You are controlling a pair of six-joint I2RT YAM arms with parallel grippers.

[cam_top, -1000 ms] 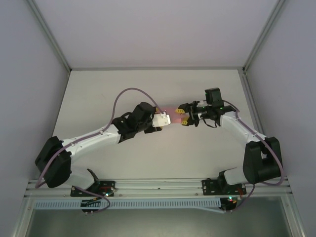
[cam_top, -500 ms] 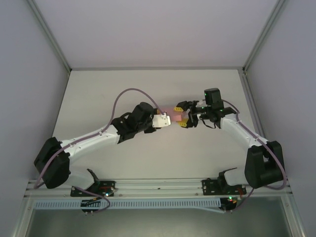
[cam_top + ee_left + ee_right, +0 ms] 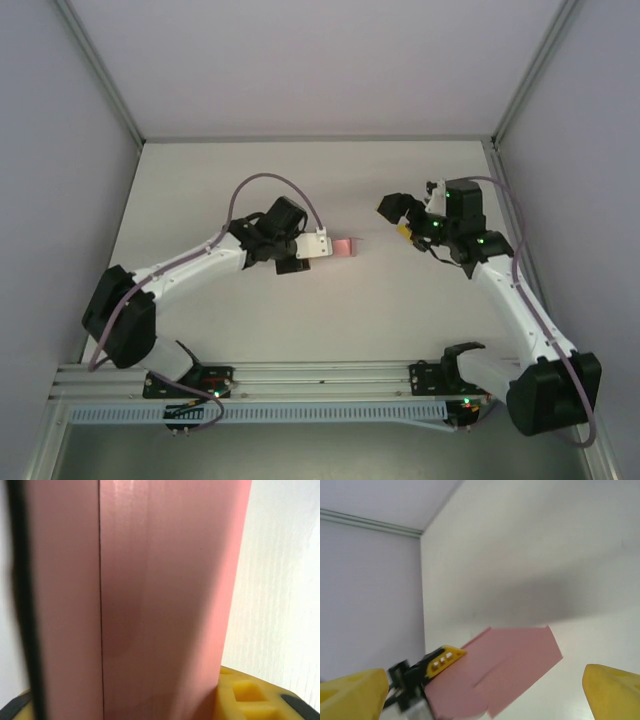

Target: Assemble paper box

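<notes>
The pink paper box (image 3: 345, 247) is a small partly opened piece held just above the table's middle. My left gripper (image 3: 329, 246) is shut on its left end. In the left wrist view the paper box (image 3: 150, 595) is pressed close to the lens, with a fold line down its face and a yellow finger (image 3: 245, 696) beside it. My right gripper (image 3: 399, 219) hangs open to the right of the box, well apart from it. From the right wrist the paper box (image 3: 512, 662) lies ahead between the spread yellow fingertips (image 3: 612, 686) of the right gripper (image 3: 482, 700), with nothing in its grip.
The white table (image 3: 250, 310) is bounded by grey walls and metal frame posts (image 3: 100, 75). A purple cable (image 3: 262, 184) loops over the left arm. Both arm bases sit on the rail (image 3: 320, 378) at the near edge.
The right gripper let go of the box, opened and drew back to the right and upward. The left arm pulled slightly left, keeping the box.
</notes>
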